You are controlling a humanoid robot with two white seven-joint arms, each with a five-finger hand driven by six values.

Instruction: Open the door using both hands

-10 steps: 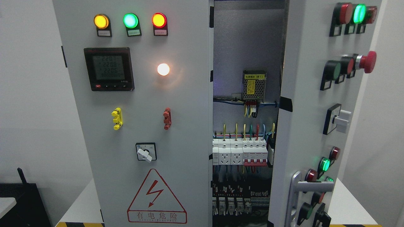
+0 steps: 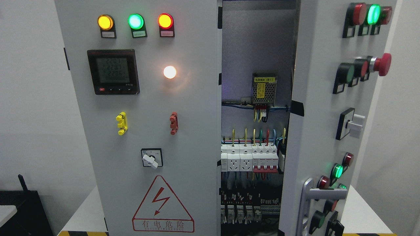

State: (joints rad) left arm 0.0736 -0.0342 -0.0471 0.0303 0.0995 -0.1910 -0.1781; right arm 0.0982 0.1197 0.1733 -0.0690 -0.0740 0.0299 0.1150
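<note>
On the white table (image 2: 364, 213) stands a grey electrical cabinet. Its right door (image 2: 323, 108) is swung out towards the camera, handle (image 2: 310, 203) low down, showing breakers (image 2: 251, 157) and wiring; the left door (image 2: 144, 114) is shut. Nothing has shifted since half a second ago except the meter (image 2: 113, 72) digits. No robot hand is in view, so the opening looks half done.
</note>
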